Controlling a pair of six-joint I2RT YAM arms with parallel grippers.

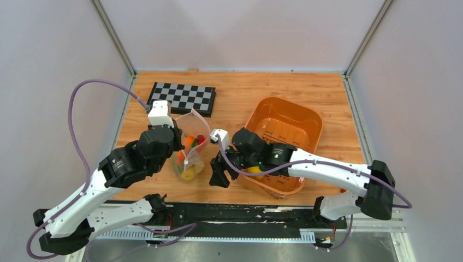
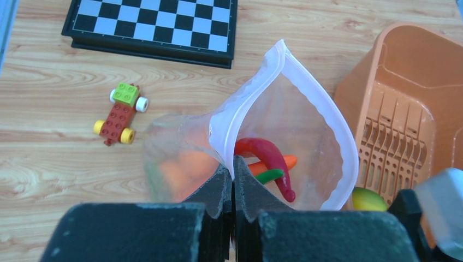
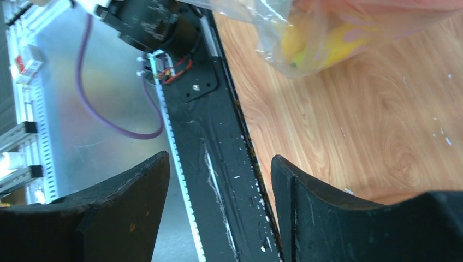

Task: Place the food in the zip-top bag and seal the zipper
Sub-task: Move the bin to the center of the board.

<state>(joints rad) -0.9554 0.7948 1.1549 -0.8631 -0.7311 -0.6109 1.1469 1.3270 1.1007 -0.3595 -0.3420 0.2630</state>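
The clear zip-top bag (image 1: 192, 146) stands open just left of the table's middle, and my left gripper (image 2: 233, 165) is shut on the near part of its rim, holding the mouth open. The zipper strip (image 2: 331, 112) runs pale round the open mouth. Inside lie a red chilli (image 2: 268, 157), a carrot (image 2: 287, 162), a green piece (image 2: 271, 176) and blurred orange balls (image 2: 184, 170). In the top view my left gripper (image 1: 180, 143) is at the bag's left side. My right gripper (image 1: 219, 176) is open and empty, right of the bag near the front edge. In the right wrist view (image 3: 218, 180) the bag's bottom holds yellow pieces (image 3: 314, 39).
An orange plastic basket (image 1: 306, 117) stands right of the bag, with a yellow-green fruit (image 2: 367, 200) at its near corner under my right arm. A checkerboard (image 1: 183, 98) lies at the back left. A little block toy car (image 2: 121, 113) sits left of the bag. The black front rail (image 3: 207, 136) is below my right gripper.
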